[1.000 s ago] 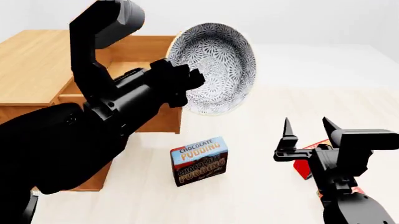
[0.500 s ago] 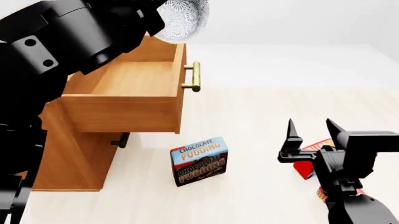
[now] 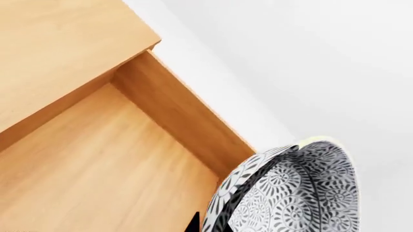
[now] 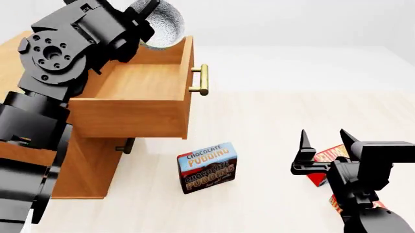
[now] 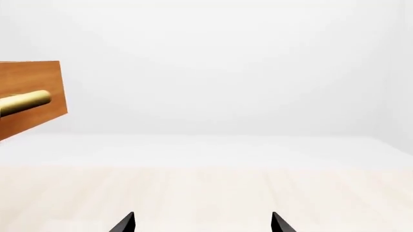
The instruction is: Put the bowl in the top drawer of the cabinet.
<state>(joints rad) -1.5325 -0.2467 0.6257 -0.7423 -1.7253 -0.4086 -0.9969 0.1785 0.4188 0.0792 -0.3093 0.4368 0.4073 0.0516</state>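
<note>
Left gripper [image 4: 144, 19] pinching speckled bowl [image 4: 160, 24], tilted on edge. Open top drawer [image 4: 139, 82] directly beneath, far corner nearest. Right gripper [image 4: 323, 143] spread, empty, well apart.

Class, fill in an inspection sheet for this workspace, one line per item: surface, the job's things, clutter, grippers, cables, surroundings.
Surface: pale wood-look floor, bare around the boxes.
Job's things: top drawer of the cabinet pulled open, nothing seen inside; bowl held tilted above the drawer's back corner.
Clutter: chocolate pudding box upright on the floor; red box partly hidden behind the right arm.
Grippers: left gripper shut on the bowl's rim; right gripper open, empty, fingers pointing up.
Cables: nothing seen.
Surroundings: plain white backdrop.
</note>
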